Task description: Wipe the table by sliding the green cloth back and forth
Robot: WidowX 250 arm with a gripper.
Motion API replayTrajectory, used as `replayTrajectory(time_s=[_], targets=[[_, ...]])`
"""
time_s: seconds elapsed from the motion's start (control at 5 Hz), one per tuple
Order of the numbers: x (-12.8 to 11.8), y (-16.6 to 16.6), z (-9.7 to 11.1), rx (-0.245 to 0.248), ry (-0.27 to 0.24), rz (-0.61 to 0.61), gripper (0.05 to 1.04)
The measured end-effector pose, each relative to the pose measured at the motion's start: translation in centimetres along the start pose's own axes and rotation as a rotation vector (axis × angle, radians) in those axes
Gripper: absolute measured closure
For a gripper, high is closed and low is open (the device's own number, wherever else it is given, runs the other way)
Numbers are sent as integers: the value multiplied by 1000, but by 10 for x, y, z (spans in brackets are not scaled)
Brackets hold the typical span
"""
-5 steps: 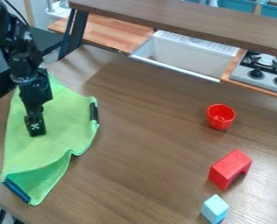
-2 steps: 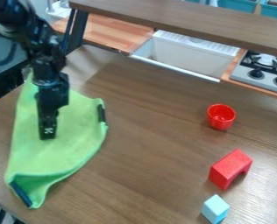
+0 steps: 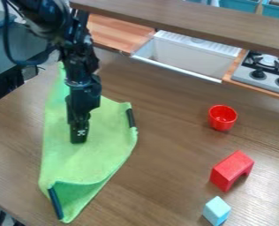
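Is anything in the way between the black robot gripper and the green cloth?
No, nothing I can see. The black robot gripper is right at the green cloth. The red plastic cup and the red arch-shaped block sit off to the picture's right.

So the green towel (image 3: 100,152) looks like soft, matt cloth, a bit fuzzy, and the dark strips on its edges (image 3: 131,118) look smoother. The table (image 3: 177,176) has a brown wood-grain top — smooth with a slight sheen. The little red cup (image 3: 223,118) looks like glossy plastic, while the red arch block (image 3: 231,169) and light blue block (image 3: 216,210) are more matt — painted wood, by the look of them. The black gripper (image 3: 79,142) looks like hard plastic.
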State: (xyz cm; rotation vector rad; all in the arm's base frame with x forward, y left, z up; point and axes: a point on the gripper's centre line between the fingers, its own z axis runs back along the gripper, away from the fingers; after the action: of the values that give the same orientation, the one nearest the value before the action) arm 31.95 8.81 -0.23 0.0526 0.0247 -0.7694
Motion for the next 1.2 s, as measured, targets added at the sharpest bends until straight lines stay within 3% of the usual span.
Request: replayTrajectory(time_s=[0.6,0.8,1.2], targets=[[69,-2,11,14,-32,-29,84],[73,-1,10,14,-23,-35,83],[36,-1,1,-8,-13,-45,85]])
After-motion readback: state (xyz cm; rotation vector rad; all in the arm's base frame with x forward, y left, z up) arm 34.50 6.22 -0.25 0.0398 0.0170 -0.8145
